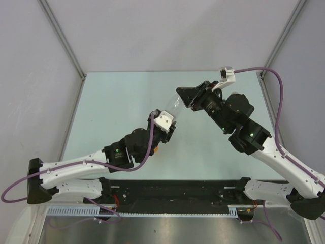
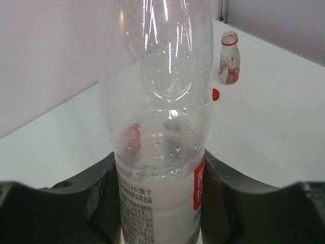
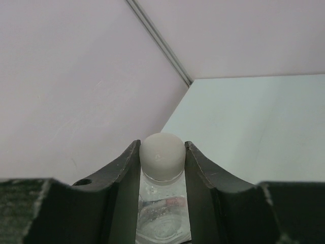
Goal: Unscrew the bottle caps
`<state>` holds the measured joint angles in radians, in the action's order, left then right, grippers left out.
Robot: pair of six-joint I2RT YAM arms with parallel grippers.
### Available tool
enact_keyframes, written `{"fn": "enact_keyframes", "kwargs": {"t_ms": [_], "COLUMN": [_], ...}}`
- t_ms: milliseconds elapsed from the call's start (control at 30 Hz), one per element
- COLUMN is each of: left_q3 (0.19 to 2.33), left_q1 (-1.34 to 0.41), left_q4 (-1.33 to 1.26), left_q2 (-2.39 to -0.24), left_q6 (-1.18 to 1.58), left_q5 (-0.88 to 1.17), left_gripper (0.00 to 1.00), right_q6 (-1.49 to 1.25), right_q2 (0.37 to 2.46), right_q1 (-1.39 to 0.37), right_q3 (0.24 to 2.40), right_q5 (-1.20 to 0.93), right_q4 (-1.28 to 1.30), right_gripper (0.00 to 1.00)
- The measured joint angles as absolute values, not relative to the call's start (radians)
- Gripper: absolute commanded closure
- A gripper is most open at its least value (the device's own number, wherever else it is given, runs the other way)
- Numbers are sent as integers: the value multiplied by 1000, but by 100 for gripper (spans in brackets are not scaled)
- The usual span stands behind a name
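1. White cap (image 3: pixel 161 155): seated on the neck at the top end of the clear bottle (image 2: pixel 157 127), not yet off. My right gripper (image 3: pixel 161 162) is clamped on it, one finger on each side. Risk: the cap is smooth and domed, so a light squeeze may let the fingers skid round it instead of turning it.
2. Clear bottle: held tilted in the air between my two arms. My left gripper (image 2: pixel 160 208) is clamped on its labelled lower body. Risk: the wall looks thin. Too little grip and the bottle may turn with the cap; too much and it may buckle.
3. Contents: there are droplets on the inner wall, but I cannot tell whether liquid stands lower down. Risk: a spill when the cap comes free at this tilt.
4. Twist axis. Risk: if my right wrist turns off the line of the neck, it may lever the bottle out of the left gripper.
5. Small bottle with red neck ring (image 2: pixel 229 58): beyond the clear bottle, upright and open, with the red cap (image 2: pixel 216 94) lying near it. Risk: a dropped clear bottle could knock either one.
6. Worktop (image 2: pixel 269 142): below the clear bottle. Risk: a cap let go from this height may bounce and roll off.
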<state>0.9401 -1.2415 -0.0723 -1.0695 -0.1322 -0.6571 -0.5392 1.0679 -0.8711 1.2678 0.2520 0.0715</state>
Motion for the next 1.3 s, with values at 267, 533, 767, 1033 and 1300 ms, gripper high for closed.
{"fn": "enact_keyframes", "kwargs": {"t_ms": [267,533,767,1033,1300], "left_q3": [896,910,978,1026,1023], "left_q1": [-1237,-1082,-920,-876,-868], "left_q4": [-63,19,73,13,-173], "left_q2": [-970,-853,-855,-913,-981], "left_q6": [-131,-39,102,241,454], "left_q5": [-518,1,505,906,1179], "left_gripper": [100,100,100,100,100], "right_q6": [-467,-369,-320,-312,-288], "right_q2": [1027,957,943,937,937], "right_q1": [-883,-832,-783,-779,-780], "right_q3": [1268,1268,1269,1289,1304], "right_q5": [163,-160,-478,-776,-994], "right_q4": [77,19,-60,-134,-180], "right_gripper": [100,100,100,100,100]}}
